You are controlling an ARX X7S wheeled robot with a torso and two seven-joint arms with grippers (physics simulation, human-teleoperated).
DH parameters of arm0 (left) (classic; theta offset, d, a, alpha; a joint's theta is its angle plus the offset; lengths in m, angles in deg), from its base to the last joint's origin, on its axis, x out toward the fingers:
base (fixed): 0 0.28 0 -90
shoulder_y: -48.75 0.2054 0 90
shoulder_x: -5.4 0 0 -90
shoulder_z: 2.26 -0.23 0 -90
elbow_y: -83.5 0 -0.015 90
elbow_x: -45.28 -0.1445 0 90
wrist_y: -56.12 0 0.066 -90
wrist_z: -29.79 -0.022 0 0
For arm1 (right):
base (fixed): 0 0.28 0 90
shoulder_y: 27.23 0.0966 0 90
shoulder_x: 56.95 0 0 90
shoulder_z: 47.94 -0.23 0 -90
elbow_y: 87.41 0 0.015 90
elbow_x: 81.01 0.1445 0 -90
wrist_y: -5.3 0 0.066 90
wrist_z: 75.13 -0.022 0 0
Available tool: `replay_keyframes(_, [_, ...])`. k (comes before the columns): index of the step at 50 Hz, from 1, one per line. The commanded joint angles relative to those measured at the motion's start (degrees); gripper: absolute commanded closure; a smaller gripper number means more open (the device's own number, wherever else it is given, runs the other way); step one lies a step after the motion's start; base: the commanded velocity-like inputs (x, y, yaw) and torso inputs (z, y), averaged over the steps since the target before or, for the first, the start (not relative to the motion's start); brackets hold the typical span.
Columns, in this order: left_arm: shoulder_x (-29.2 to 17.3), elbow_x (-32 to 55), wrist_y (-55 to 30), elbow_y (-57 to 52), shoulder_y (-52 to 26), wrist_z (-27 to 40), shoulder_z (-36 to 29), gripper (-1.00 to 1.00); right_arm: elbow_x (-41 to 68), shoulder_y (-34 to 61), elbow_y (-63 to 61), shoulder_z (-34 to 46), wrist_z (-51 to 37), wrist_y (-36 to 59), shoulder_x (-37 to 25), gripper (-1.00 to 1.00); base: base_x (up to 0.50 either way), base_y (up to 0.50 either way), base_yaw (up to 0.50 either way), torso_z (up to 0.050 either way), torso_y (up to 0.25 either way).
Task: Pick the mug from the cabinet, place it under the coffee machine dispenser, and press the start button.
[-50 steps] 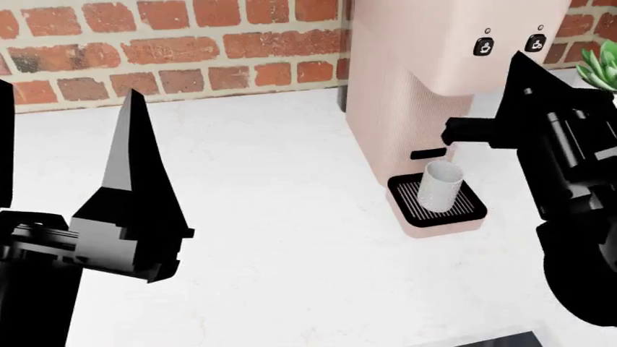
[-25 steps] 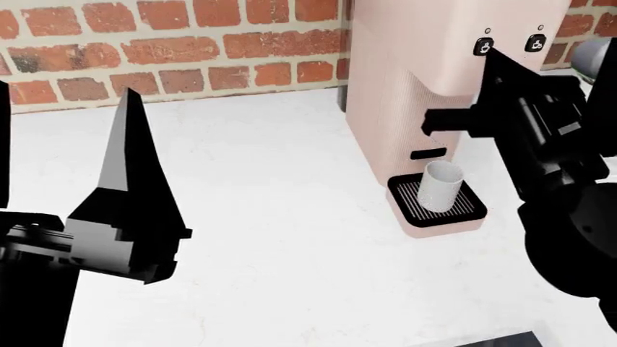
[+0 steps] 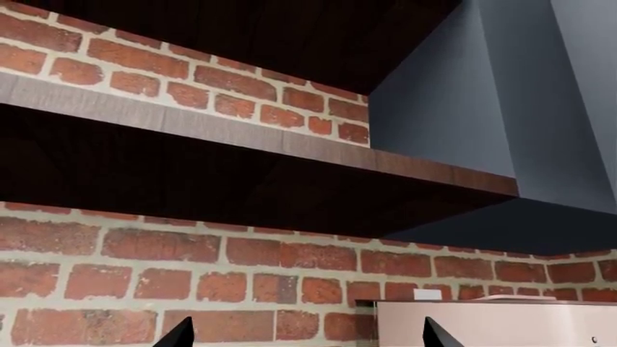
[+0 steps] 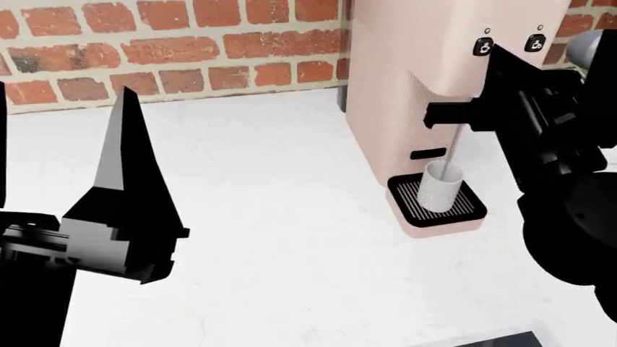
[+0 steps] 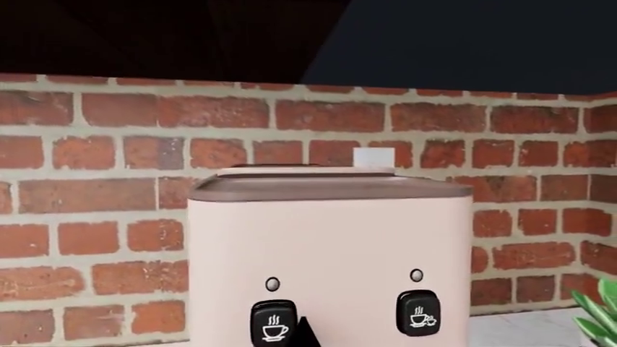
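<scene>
black left gripper (image 4: 121, 181) sits low at the left of the head view, one long pointed finger sticking up over the white counter (image 4: 270, 217), nothing in it. in the left wrist view its two fingertips (image 3: 181, 334) poke in wide apart with only brick wall (image 3: 144, 253) and a dark wood shelf (image 3: 241, 155) between and above them, so that one is spread open and holding nothing.

moving right, the pale pink coffee machine (image 4: 395, 94) stands against the brick. the mug (image 4: 441, 186) is upright on the black slotted drip tray (image 4: 467, 206), right under the coffee machine dispenser (image 4: 458, 65), and a thin pale stream (image 4: 460, 144) runs down from the dispenser into it.

further right, the right gripper (image 4: 487, 108) is up at the machine's front, just below the two cup-icon buttons. in the right wrist view one fingertip (image 5: 305, 334) peeks in right beside the left button (image 5: 274, 323), the other button (image 5: 418, 313) well clear of it. can't tell if its jaws are open or closed, only one tip shows. a bit of green plant (image 5: 600, 314) pokes in at the far right.
</scene>
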Motion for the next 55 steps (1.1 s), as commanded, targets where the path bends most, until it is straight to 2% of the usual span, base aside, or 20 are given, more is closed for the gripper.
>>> replay_keyframes(1, [-0.2, -0.2, 0.2, -0.2, -0.2, 0.3, -0.4, -1.00, 0.7, -2.8, -5.2, -1.0, -1.4, -2.9, -3.4, 1.00, 0.00, 0.00, 0.00, 0.000, 0.000])
replay_keyframes(10, [-0.4, -0.5, 0.4, -0.2, -0.4, 0.4, -0.9, -1.00, 0.8, -5.2, -10.2, -3.0, -3.9, -5.8, -7.8, 1.00, 0.00, 0.00, 0.00, 0.000, 0.000])
replay_keyframes(11, [-0.4, -0.5, 0.4, -0.2, -0.4, 0.4, -0.9, -1.00, 0.8, -5.2, -10.8, -3.2, -4.2, -5.8, -8.2, -1.00, 0.00, 0.00, 0.00, 0.000, 0.000])
replay_keyframes(26, [-1.9, -0.3, 1.6, -0.8, -0.7, 1.5, -1.0, -1.00, -1.4, -11.6, -22.4, -7.0, -9.1, -15.4, -16.3, -1.00, 0.00, 0.00, 0.00, 0.000, 0.000])
replay_keyframes(30, [-3.6, -0.4, 3.1, -1.6, -1.0, 2.6, -1.3, -1.00, -4.0, -15.4, -24.9, -7.6, -10.7, -19.8, -18.8, -1.00, 0.00, 0.00, 0.00, 0.000, 0.000])
replay_keyframes(33, [-6.8, -1.3, 6.6, -1.7, -3.4, 4.8, -4.7, -1.00, -7.9, -20.1, -27.6, -7.9, -13.0, -25.6, -22.1, -1.00, 0.00, 0.00, 0.00, 0.000, 0.000])
replay_keyframes(37, [-10.4, -3.1, 10.9, -1.7, -9.3, 8.0, -12.8, -1.00, -12.7, -24.4, -29.9, -7.6, -15.6, -30.7, -24.9, -1.00, 0.00, 0.00, 0.00, 0.000, 0.000])
replay_keyframes(44, [-15.6, -6.8, 17.9, -1.7, -25.3, 13.2, -32.4, -1.00, -23.3, -31.0, -33.2, -5.9, -21.3, -38.4, -28.8, -1.00, 0.00, 0.00, 0.00, 0.000, 0.000])
replay_keyframes(49, [-18.9, -10.2, 22.2, -1.8, -40.7, 16.6, -49.5, -1.00, -33.6, -35.3, -33.8, -1.7, -27.6, -46.3, -34.3, -1.00, 0.00, 0.00, 0.00, 0.000, 0.000])
replay_keyframes(55, [-19.9, -14.5, 22.1, -1.8, -63.1, 22.6, -72.7, -1.00, -42.6, -38.5, -33.8, 1.6, -32.1, -49.9, -35.4, -1.00, 0.00, 0.00, 0.00, 0.000, 0.000])
